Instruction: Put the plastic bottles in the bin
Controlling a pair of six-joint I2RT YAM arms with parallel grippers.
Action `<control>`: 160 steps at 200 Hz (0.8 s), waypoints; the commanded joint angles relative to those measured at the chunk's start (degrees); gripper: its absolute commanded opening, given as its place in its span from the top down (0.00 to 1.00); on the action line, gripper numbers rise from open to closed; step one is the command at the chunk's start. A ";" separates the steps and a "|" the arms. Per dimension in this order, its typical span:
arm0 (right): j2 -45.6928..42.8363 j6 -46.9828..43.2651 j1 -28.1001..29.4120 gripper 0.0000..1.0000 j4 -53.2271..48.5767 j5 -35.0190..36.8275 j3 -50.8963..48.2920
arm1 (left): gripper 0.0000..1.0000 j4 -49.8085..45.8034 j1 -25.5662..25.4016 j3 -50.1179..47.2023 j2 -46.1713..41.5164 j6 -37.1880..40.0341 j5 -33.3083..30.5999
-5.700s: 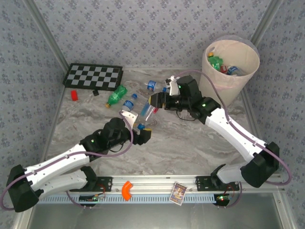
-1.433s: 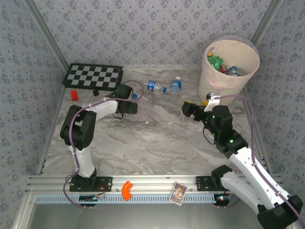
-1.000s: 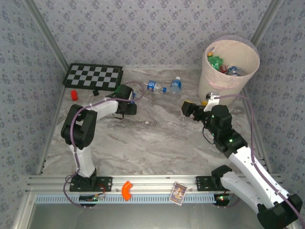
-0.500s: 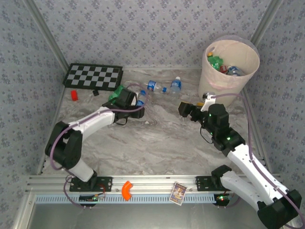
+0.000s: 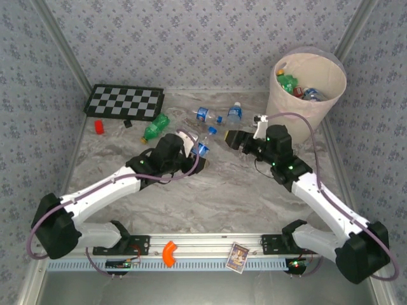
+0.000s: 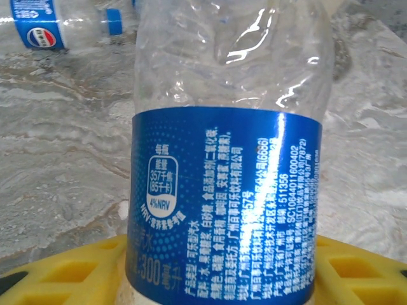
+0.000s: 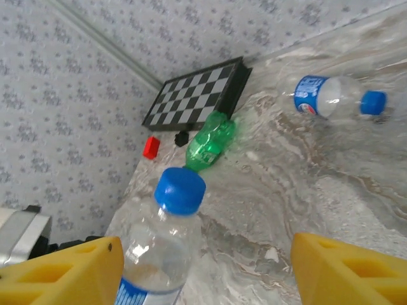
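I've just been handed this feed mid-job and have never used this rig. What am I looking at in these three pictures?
Two white robot arms are bolted at the table's near edge, each ending in two yellow fingers. The overhead picture looks down from behind them. The other two come from cameras on the wrists. The left gripper is clamped on a clear blue-labelled bottle, seen close up in its wrist picture. The right gripper is open, its fingers spread wide, facing that bottle's blue cap. On the marble table lie a green bottle, two more clear bottles, a chessboard and a small red block. The bin at the far right already holds some bottles.
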 commanded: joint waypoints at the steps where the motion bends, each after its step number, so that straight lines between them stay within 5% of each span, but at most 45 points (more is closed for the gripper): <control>1: 2.72 4.24 0.07 0.33 4.21 -6.24 2.78 | 0.47 2.27 -2.00 -0.55 -2.58 1.94 -0.66; 101: 10.28 7.42 0.68 0.46 6.58 -12.89 5.66 | 0.48 2.71 -6.05 -0.55 -2.29 2.39 -1.43; 160: 9.84 6.51 1.15 0.65 5.47 -14.28 5.90 | 0.46 2.33 -6.09 0.14 -1.41 2.00 -2.49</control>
